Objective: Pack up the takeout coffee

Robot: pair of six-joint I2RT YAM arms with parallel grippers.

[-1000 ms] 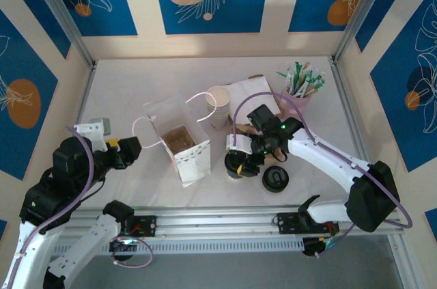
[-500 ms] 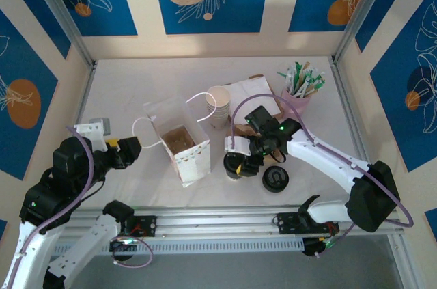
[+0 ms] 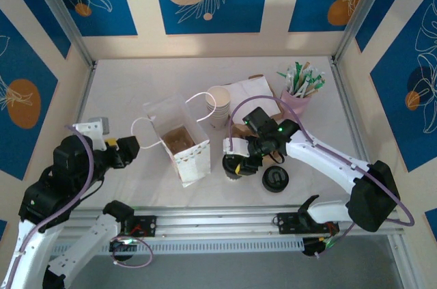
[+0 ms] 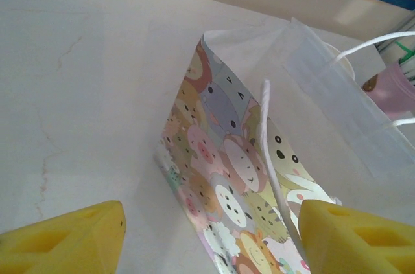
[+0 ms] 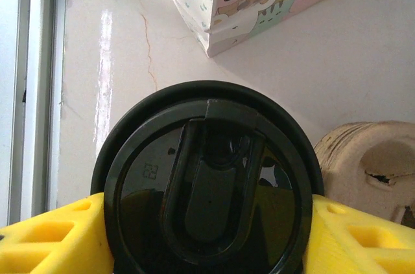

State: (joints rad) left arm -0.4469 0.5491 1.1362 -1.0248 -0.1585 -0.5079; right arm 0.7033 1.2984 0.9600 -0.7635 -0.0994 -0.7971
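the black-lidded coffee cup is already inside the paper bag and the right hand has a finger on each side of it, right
Not quite. The coffee cup is not inside the paper bag: it stands on the table just right of the bag, as the top external view shows. The right hand does have a finger on each side of it.

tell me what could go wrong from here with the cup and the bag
1. The right tool straddles the takeout coffee near its top; a hard squeeze might dent the paper, a weak one might let it slip.
2. The left tool is open, with the handle of the bag loose between its fingers, so the bag stands unheld; a bump from the cup could tip it.
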